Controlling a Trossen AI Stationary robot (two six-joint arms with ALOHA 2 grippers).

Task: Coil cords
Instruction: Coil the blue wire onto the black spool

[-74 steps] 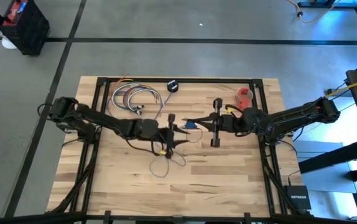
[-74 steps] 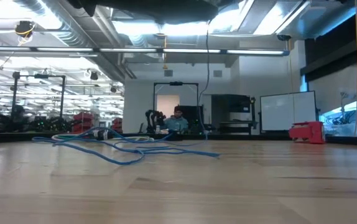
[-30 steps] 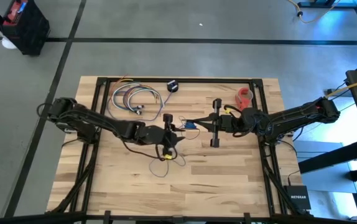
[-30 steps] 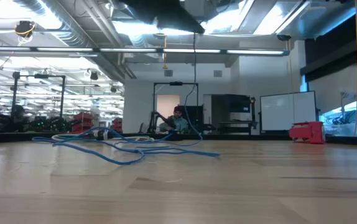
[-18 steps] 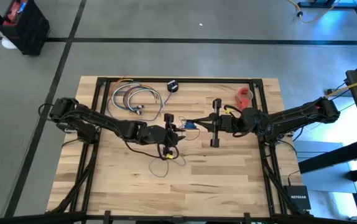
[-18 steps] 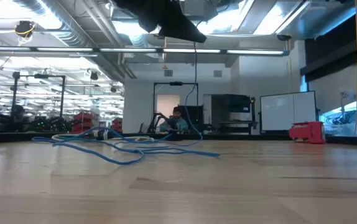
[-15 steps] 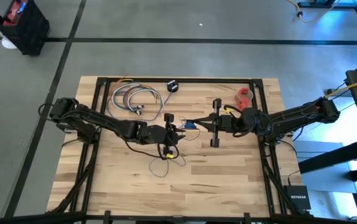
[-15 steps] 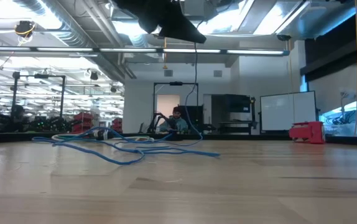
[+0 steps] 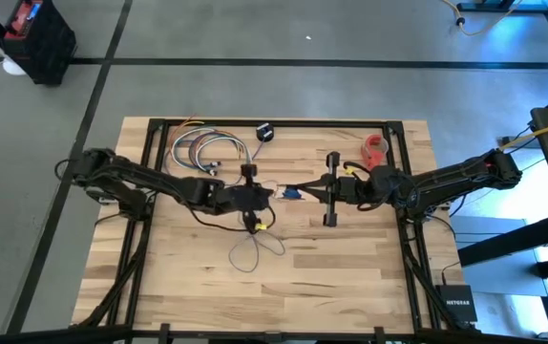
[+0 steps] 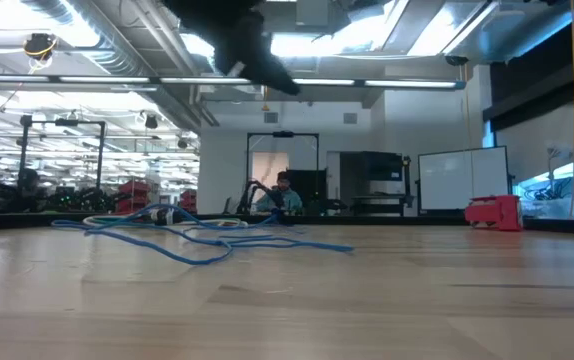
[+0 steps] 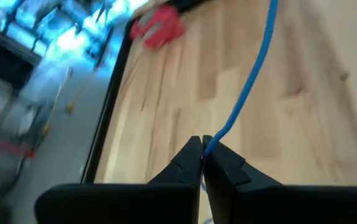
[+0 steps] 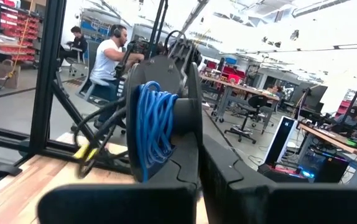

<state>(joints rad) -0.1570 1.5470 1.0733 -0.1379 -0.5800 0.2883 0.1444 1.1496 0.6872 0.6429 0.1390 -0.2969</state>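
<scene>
Left gripper (image 9: pixel 272 194) moved up-table from its lower spot near table centre and went from wide apart to clamped on the blue cord (image 11: pixel 244 93). Low view: the dark arm overhead came lower; the cord strand that hung down at mid-frame was gone from there.
</scene>
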